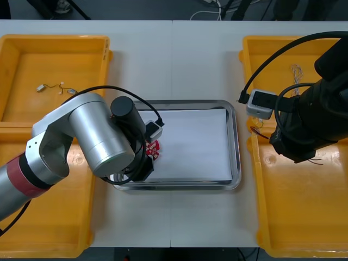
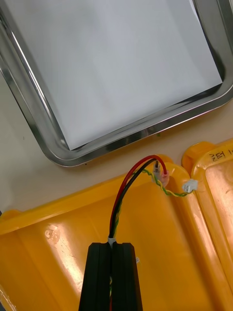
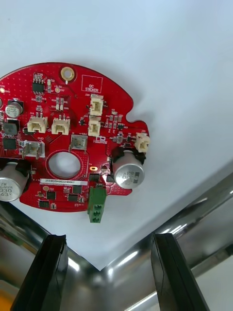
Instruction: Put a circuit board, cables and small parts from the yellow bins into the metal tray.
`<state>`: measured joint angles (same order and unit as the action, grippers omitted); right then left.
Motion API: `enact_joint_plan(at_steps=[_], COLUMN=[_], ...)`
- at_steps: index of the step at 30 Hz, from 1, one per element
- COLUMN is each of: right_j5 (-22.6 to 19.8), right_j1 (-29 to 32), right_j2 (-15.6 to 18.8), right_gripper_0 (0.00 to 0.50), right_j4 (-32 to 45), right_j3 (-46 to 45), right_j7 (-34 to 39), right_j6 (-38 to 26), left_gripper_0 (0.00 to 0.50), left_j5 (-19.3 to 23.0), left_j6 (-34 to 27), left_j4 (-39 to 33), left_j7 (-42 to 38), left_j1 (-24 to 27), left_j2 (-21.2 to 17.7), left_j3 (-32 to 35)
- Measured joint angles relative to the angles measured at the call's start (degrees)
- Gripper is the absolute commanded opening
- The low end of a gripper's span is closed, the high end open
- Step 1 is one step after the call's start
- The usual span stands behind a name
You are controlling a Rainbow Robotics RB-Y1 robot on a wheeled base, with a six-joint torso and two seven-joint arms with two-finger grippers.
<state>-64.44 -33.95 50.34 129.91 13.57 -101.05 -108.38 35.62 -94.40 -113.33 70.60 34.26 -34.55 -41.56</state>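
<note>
Right hand (image 2: 112, 249) tight around red and yellow cable (image 2: 115, 214), over yellow bin (image 2: 58, 233) beside metal tray (image 2: 145, 130).

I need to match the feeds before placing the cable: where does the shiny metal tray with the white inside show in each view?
Front view: shiny metal tray centred between the yellow bins.
Right wrist view: its rim lies beyond the right gripper, shut on a red and yellow cable.
Left wrist view: its corner rim lies between the fingers of the open left gripper.
Shared landmark: the tray's white inside.
</note>
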Motion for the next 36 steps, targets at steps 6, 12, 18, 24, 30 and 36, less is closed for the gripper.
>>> enact_joint_plan(at_steps=[6, 12, 18, 24, 30, 36], right_j5=[1.7, 4.7, 9.4, 14.3, 17.8, 25.4], right_j1=[-2.1, -4.5, -5.7, -7.4, -8.9, -9.0], right_j2=[-1.6, -4.6, -8.7, -12.5, -14.7, -15.5], right_gripper_0=[0.000, 0.000, 0.000, 0.000, 0.000, 0.000], right_j4=[0.0, 0.0, 0.0, -0.3, -2.7, -3.3], right_j3=[3.5, 8.7, 13.7, 19.7, 24.8, 30.7], right_j7=[0.0, 0.0, 0.0, 0.0, 0.0, -0.1], right_j6=[0.0, 0.0, 0.0, 0.0, 2.5, 5.8], left_gripper_0=[0.500, 0.500, 0.500, 0.500, 0.500, 0.500], left_j5=[1.7, 5.5, 8.8, 12.3, 13.2, 13.6], left_j6=[-6.9, -13.6, -15.1, -15.2, -15.2, -15.2], left_j4=[-3.6, -7.0, -9.4, -10.1, -9.7, -4.9], left_j7=[0.0, 0.0, 0.0, 0.0, 0.0, 0.3], left_j1=[0.0, 0.0, 0.0, 0.0, 0.0, 0.0], left_j2=[0.0, -0.1, -0.6, -2.7, -5.5, -7.4], left_j3=[3.0, 11.1, 19.4, 26.2, 30.8, 35.7])
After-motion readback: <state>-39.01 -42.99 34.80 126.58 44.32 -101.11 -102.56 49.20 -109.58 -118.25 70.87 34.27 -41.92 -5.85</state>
